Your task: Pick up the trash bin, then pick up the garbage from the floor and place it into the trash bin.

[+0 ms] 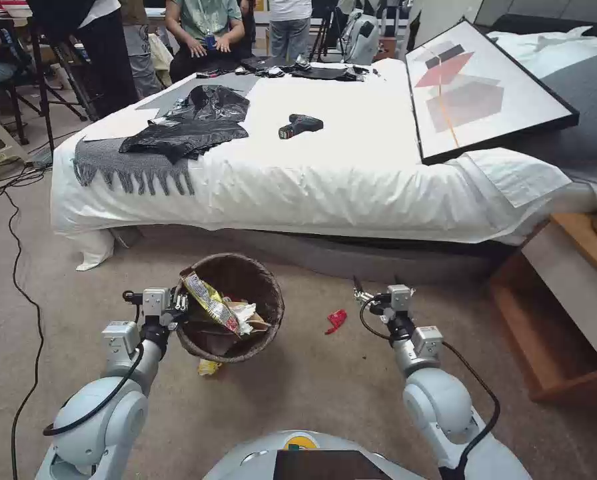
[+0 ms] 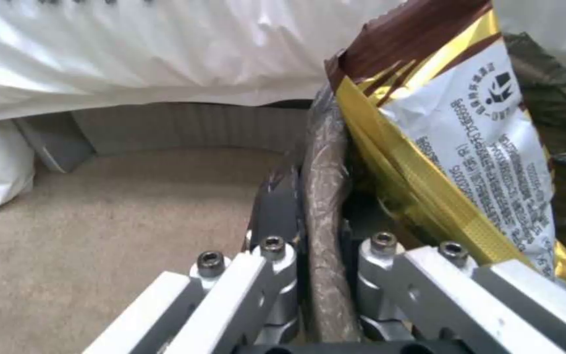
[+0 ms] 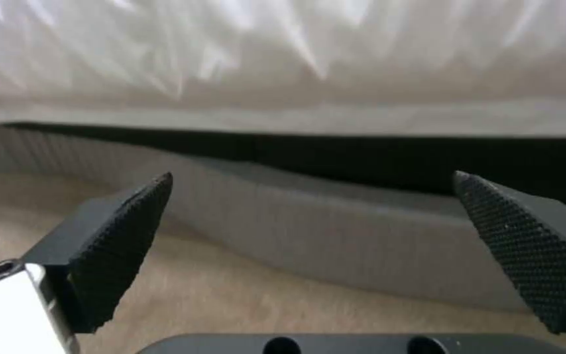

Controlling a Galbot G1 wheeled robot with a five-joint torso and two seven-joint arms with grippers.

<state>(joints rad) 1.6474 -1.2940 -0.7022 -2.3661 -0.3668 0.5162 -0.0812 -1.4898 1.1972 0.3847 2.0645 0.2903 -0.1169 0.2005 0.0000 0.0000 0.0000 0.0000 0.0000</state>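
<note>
Left gripper point(image 1: 178, 308) clamped on bin point(image 1: 270, 293) rim, bin above carpet point(image 1: 298, 387) before bed point(image 1: 352, 180); wrapper point(image 1: 208, 301) inside. Right gripper point(image 1: 358, 291) wide open, empty, near red scrap point(image 1: 336, 321) on carpet.

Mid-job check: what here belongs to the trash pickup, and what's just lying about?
Job:
round trash bin with dark brown liner, held at its rim by the left claw
small red scrap on the carpet
yellow wrapper under the bin
open right claw

Lying about:
dark cordless drill
black plastic bags
framed abstract picture
</note>
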